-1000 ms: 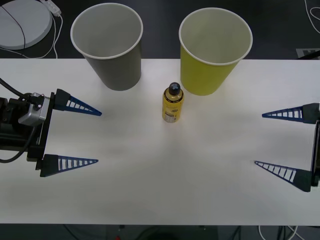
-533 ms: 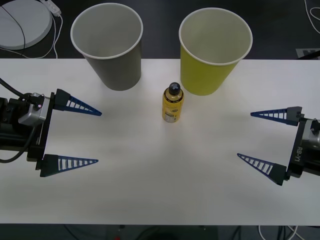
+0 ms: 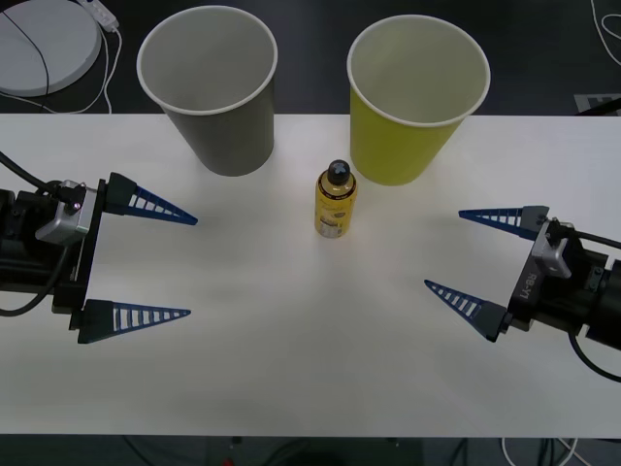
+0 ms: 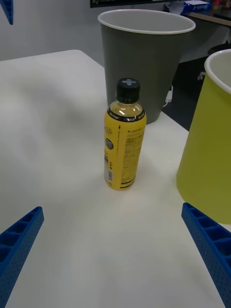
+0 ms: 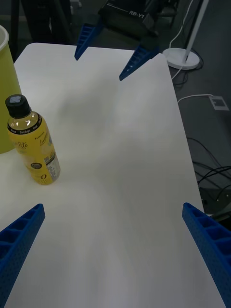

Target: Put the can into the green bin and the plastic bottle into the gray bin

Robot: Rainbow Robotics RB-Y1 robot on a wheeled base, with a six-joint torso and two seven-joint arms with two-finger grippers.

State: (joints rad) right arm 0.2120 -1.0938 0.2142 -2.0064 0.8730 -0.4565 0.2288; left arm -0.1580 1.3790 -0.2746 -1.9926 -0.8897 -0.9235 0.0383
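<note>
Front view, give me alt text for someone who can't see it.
A plastic bottle stands upright on a white table, in front of the gray bin and green bin. The left gripper and right gripper flank it, jaws open.

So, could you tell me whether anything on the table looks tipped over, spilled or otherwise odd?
Nothing stands out: the plastic bottle stands upright and capped between the gray bin and green bin, both upright. No can is on the table.

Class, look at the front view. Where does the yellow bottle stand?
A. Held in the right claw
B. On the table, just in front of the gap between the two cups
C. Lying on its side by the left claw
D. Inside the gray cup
B: the plastic bottle stands upright on the table before the gray bin and the green bin, with both claws open and apart from it.
</note>
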